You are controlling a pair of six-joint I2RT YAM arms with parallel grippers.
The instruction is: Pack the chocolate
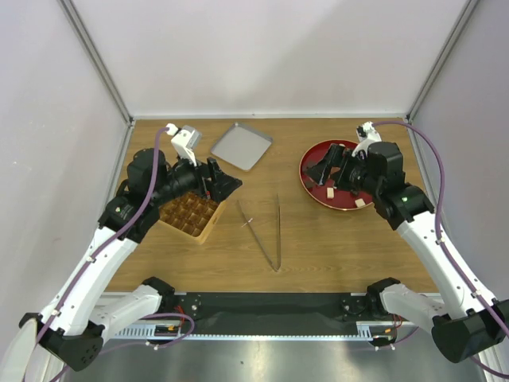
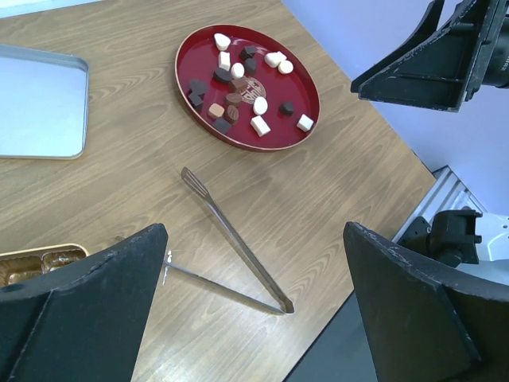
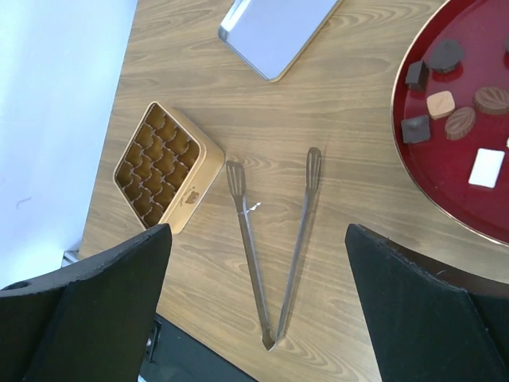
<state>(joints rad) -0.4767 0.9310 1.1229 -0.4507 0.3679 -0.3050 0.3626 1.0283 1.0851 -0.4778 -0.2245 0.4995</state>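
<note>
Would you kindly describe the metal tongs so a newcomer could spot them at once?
On the brown wooden table, look between the square tan gridded box and the round red plate. The long thin metal tongs lie there, the only V-shaped thing.

About nineteen chocolates [image 2: 260, 105], one plate [image 2: 298, 87], one box [image 3: 195, 177], one tray [image 3: 274, 28], one tongs [image 3: 298, 239]

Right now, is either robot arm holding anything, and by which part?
Nothing is held. The left end effector and the right end effector both stand open and empty; the long thin metal tongs lie untouched on the wooden table.
</note>
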